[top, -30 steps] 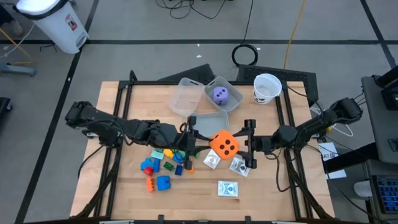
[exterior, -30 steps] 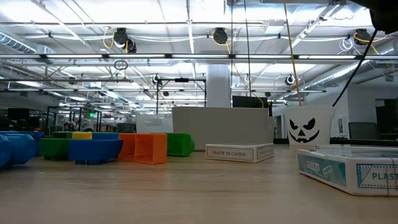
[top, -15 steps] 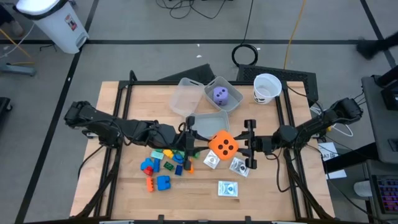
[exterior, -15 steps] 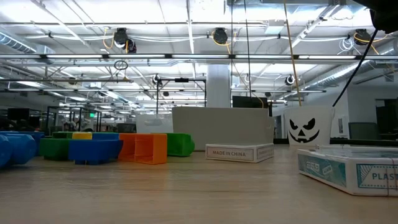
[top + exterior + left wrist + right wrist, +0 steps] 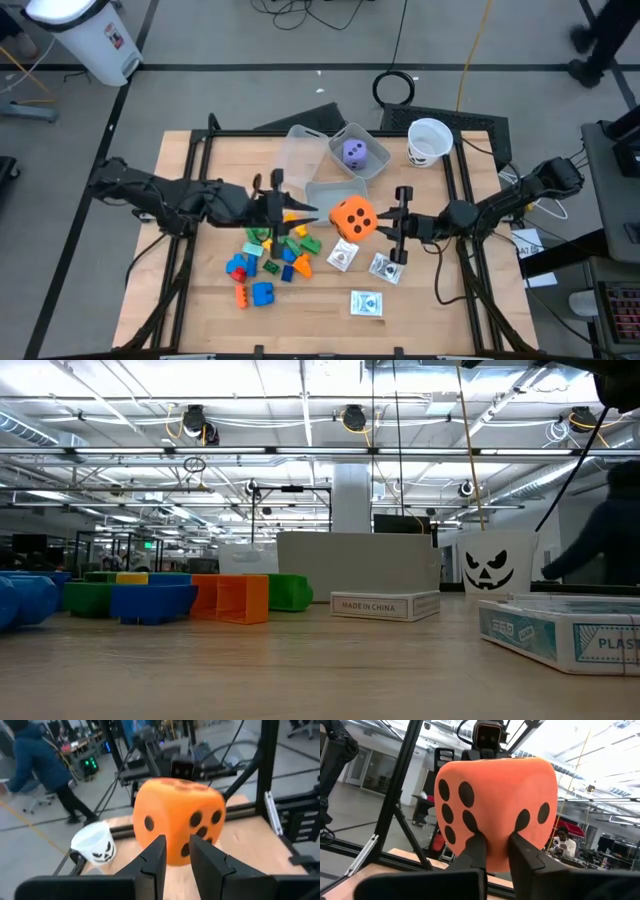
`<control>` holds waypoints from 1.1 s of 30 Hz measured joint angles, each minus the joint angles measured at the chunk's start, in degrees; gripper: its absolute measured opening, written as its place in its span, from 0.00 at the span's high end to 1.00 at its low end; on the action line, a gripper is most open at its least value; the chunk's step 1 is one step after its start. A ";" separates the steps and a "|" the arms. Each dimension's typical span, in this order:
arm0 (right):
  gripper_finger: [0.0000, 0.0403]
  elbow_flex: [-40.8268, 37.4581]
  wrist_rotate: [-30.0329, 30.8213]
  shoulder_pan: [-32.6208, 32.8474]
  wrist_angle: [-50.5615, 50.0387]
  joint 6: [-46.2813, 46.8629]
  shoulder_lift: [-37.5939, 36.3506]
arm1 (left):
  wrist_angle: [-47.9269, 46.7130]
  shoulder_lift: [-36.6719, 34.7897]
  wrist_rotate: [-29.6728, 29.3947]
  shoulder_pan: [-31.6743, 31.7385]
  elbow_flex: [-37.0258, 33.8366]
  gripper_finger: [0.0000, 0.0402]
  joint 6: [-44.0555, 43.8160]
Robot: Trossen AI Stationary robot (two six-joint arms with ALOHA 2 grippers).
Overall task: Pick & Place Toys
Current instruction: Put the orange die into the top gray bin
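The orange dotted die [image 5: 352, 217] hangs in the air over the table's middle, with my right gripper [image 5: 383, 224] shut on it from the right. My left gripper [image 5: 312, 212] stands a little to the die's left. It points at the die with a narrow gap between its fingers [image 5: 155, 857] and nothing in that gap. Several coloured blocks [image 5: 268, 258] lie on the table below the left gripper. A purple die [image 5: 353, 152] sits in a grey bin [image 5: 372, 165]. White cards [image 5: 366, 303] lie flat near the front. My right gripper pinches a fold of the die's soft side [image 5: 495, 832] between its two fingers [image 5: 476, 851], and the foam is dented in there. The fingers come from the table's right and slant slightly upward. The die is lifted clear of the table.
A white cup with a black face [image 5: 428, 140] stands at the far right. Two more bins [image 5: 300, 155] [image 5: 335, 190] lie behind the die. Black frame rails [image 5: 190, 250] run along both sides of the table. A person [image 5: 35, 765] is in the room beyond.
My right gripper has shut on the orange die. My left gripper has drawn back from the die toward the table's left edge and risen, its finger gap unchanged. The die has shifted slightly toward the far edge.
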 joint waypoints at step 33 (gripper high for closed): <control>1.00 0.11 -6.98 -4.28 -5.33 7.72 0.04 | 32.78 21.10 8.86 9.54 -9.25 0.78 1.75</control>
